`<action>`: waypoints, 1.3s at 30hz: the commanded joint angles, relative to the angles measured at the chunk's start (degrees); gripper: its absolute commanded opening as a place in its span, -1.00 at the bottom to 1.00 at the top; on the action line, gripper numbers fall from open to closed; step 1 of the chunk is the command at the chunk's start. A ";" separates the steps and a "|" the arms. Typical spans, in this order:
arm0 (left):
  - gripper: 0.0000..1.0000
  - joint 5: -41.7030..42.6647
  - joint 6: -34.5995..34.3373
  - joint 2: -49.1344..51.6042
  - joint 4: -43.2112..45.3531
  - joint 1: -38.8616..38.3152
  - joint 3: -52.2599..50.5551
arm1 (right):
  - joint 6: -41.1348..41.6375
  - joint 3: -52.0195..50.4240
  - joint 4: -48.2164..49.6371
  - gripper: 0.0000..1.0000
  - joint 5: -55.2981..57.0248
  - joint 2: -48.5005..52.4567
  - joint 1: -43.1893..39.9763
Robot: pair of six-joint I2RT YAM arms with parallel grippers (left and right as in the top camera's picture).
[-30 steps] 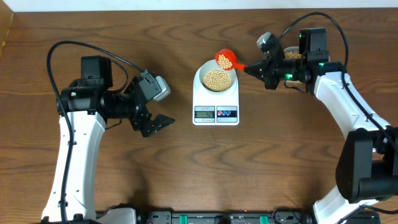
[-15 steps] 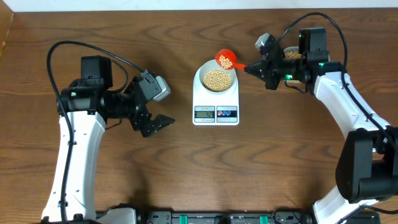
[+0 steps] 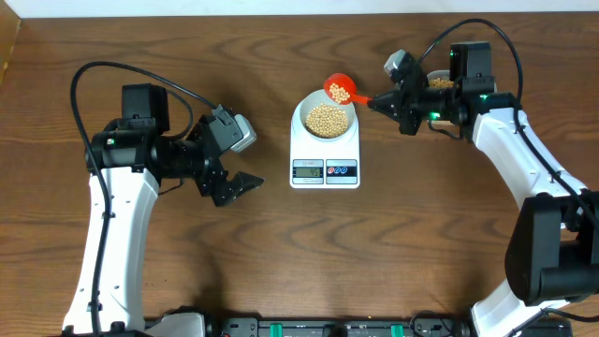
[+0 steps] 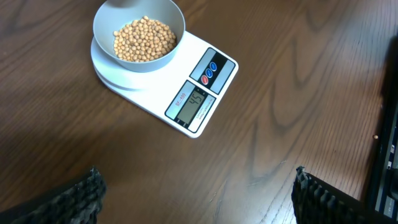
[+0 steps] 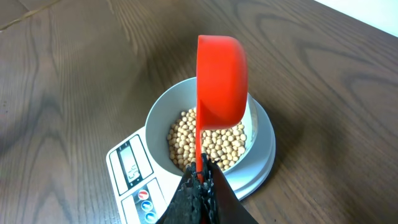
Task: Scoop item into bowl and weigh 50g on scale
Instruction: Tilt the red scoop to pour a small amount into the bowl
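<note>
While right fingers (image 5: pixel 198 190) pinch the scoop (image 5: pixel 221 78), the bowl (image 5: pixel 160 121) (holding beans (image 5: pixel 211 146)) sits beyond.

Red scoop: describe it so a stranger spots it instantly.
Find the white scale mid-table with the bowl of beans on it. At the bowl's far right rim hangs the scoop, its handle in the right gripper; nothing else is a bright red cup.

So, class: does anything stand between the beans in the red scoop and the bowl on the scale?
Nothing visible does. The red scoop, gripped by the right gripper, hangs over the rim of the bowl; only open air lies between it and the beans already inside.
</note>
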 commanded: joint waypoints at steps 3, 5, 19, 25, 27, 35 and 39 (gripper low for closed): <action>0.96 0.74 0.37 -0.11 -0.17 0.28 0.87 | -1.25 -0.04 0.20 -0.98 -0.61 0.57 0.31; 0.96 0.72 0.37 -0.11 -0.17 0.28 0.87 | -2.34 -0.04 0.17 -0.98 -0.59 0.57 0.31; 0.96 0.72 0.37 -0.11 -0.17 0.28 0.87 | -7.78 -0.04 0.13 -0.98 -0.59 0.57 0.52; 0.96 0.72 0.37 -0.11 -0.17 0.28 0.87 | -7.80 -0.04 0.22 -0.98 -0.59 0.57 0.52; 0.96 0.72 0.37 -0.11 -0.17 0.28 0.87 | -7.78 -0.04 0.17 -0.98 -0.59 0.57 0.52; 0.96 0.72 0.37 -0.11 -0.17 0.28 0.87 | -8.31 -0.04 0.61 -0.98 -0.57 0.59 0.52; 0.96 0.72 0.37 -0.11 -0.17 0.28 0.87 | -8.63 -0.02 0.61 -0.98 -1.05 0.55 0.52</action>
